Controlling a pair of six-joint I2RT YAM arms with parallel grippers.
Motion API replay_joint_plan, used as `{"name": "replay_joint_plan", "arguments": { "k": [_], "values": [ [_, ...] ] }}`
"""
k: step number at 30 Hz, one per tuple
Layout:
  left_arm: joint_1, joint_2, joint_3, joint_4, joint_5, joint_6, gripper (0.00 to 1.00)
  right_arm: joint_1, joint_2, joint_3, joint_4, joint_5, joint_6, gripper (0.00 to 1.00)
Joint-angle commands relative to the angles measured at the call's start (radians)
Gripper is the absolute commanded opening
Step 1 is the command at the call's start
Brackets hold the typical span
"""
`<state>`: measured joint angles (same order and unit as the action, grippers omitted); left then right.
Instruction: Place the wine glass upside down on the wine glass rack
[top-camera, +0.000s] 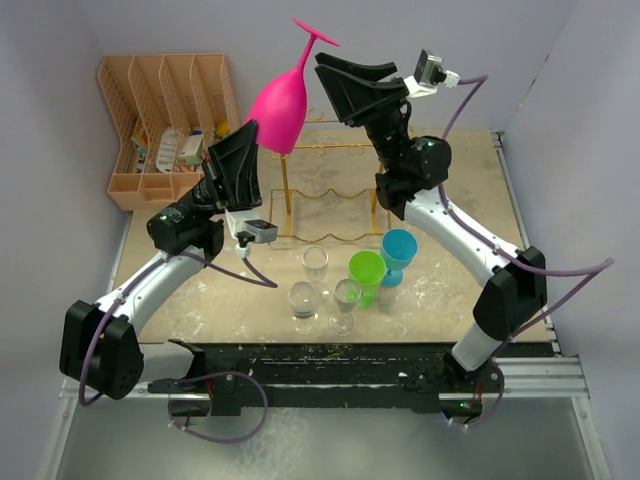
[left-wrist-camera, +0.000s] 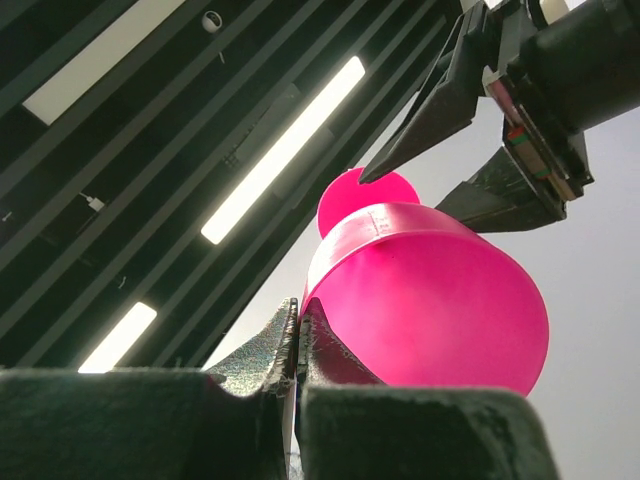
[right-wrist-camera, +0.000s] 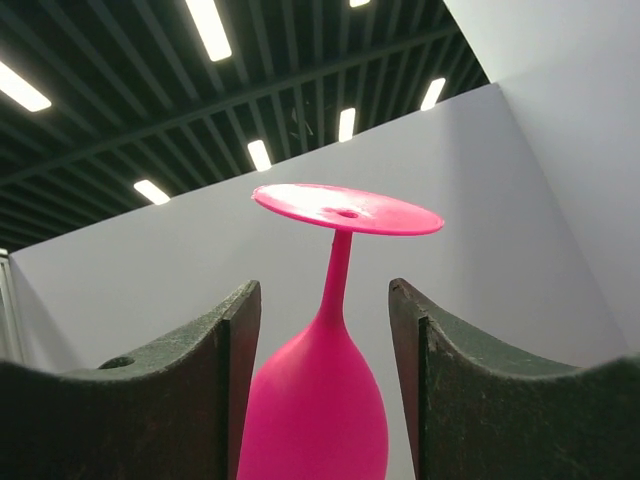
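While the left fingers (left-wrist-camera: 262, 362) pinch its rim, the pink wine glass (top-camera: 280, 108) hangs upside down over the golden wire rack's (top-camera: 284, 205) left end. The right fingers (right-wrist-camera: 225, 350) stand open just short of its stem.

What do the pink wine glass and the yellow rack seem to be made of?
The pink wine glass looks like plastic: opaque, evenly coloured, with a soft sheen and a small moulding dimple in its foot. The rack looks like thin bent metal wire with a golden finish; whether it is plated or painted, I cannot tell.
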<state>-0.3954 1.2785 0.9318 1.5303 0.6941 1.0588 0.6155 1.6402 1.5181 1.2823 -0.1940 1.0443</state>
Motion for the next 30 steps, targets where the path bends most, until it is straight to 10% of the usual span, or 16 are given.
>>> {"name": "replay_joint_plan", "arguments": {
  "k": [1,13,30],
  "values": [
    [-0.015,0.007,0.044,0.116,-0.019,0.015,0.0,0.01,0.025,0.087,0.066,-0.004,0.047,0.55],
    [-0.026,0.039,0.076,0.117,-0.058,0.019,0.0,0.019,0.062,0.125,0.042,-0.043,0.059,0.32],
    [-0.043,0.038,0.054,0.117,-0.026,0.029,0.0,0.019,0.097,0.159,0.086,-0.073,0.104,0.37]
  ]
}}
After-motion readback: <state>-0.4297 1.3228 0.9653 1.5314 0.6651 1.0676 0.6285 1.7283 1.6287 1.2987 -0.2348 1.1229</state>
